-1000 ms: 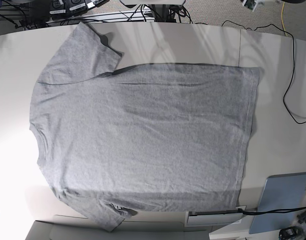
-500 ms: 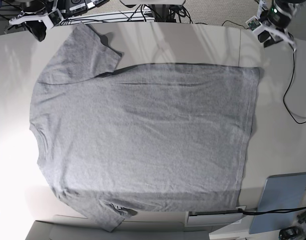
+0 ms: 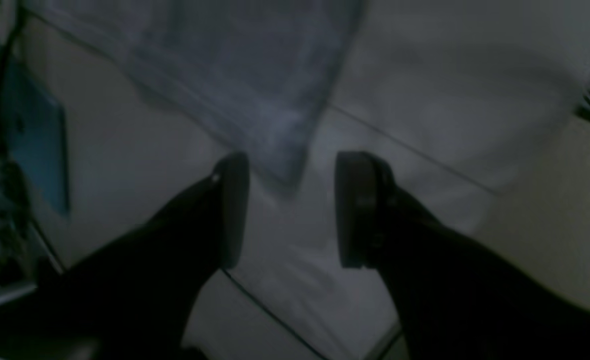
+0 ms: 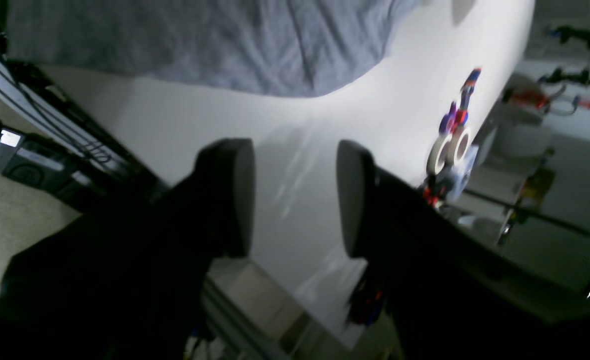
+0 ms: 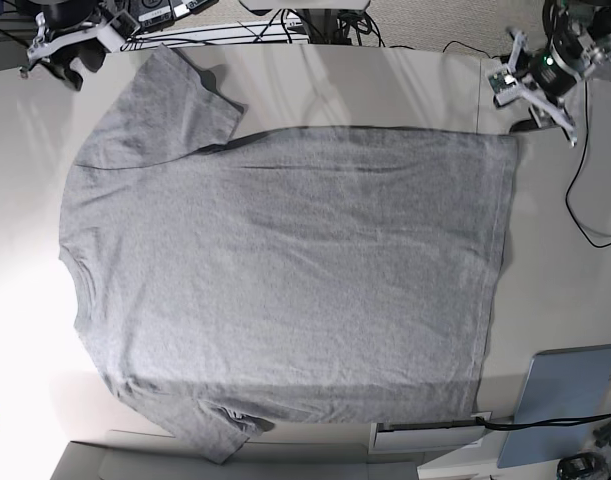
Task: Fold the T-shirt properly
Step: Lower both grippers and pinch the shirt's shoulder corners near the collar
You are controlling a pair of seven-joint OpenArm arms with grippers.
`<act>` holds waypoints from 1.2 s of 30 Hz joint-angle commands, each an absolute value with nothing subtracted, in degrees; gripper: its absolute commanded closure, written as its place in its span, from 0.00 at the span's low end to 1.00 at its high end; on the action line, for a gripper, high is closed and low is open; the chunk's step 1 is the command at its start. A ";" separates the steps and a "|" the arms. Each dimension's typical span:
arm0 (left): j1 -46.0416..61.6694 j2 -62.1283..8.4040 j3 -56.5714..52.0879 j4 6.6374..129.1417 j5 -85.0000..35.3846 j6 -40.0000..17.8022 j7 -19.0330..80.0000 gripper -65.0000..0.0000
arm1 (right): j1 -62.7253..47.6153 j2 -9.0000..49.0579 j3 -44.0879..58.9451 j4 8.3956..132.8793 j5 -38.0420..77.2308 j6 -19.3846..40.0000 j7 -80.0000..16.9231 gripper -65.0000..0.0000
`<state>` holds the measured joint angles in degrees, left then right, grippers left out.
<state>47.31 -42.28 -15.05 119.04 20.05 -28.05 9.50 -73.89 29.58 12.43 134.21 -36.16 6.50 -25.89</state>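
Observation:
The heather-grey T-shirt [image 5: 285, 270] lies flat on the table, plain face up, collar to the left and hem to the right. My left gripper [image 5: 530, 112] is open at the far right, just beyond the shirt's far hem corner. In the left wrist view the gripper [image 3: 292, 210] is empty above the table, and the hem corner [image 3: 275, 125] lies just ahead of it. My right gripper [image 5: 75, 65] is open at the far left, beside the far sleeve. In the right wrist view it [image 4: 292, 197] is empty above bare table, with shirt fabric [image 4: 200, 40] ahead.
A blue-grey pad [image 5: 565, 400] lies at the near right and shows in the left wrist view [image 3: 35, 135]. A black cable [image 5: 585, 180] runs along the right edge. Tape rolls [image 4: 447, 150] and clutter stand past the table's left edge. Electronics and cables [image 5: 165, 15] lie behind the table.
One second ago only the tip of my left gripper showed in the base view, at the top right edge. Both arms have come in from the far corners and moved closer to the shirt's far sleeve and far hem corner.

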 commanded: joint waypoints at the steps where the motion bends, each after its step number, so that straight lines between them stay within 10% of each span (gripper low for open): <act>1: 47.09 -43.03 -15.11 119.02 19.90 -27.53 8.97 0.55 | -74.02 30.44 12.82 135.00 -36.95 5.30 -25.50 0.59; 12: 31.42 -43.07 0.64 105.25 23.16 -20.93 13.74 0.55 | -70.48 31.29 12.82 135.00 -36.53 5.30 -31.07 0.59; 30: 23.44 -43.05 2.63 94.94 24.49 -26.00 8.97 0.56 | -70.46 31.29 12.82 135.00 -43.35 5.34 -31.27 0.59; 36: 23.46 -43.03 2.63 94.67 24.51 -27.40 8.99 0.74 | -70.48 31.27 12.82 135.00 -43.35 7.94 -31.27 0.59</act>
<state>23.14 -42.22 2.68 94.74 23.77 -26.50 7.44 -69.84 30.96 12.43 134.21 -42.22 8.88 -31.29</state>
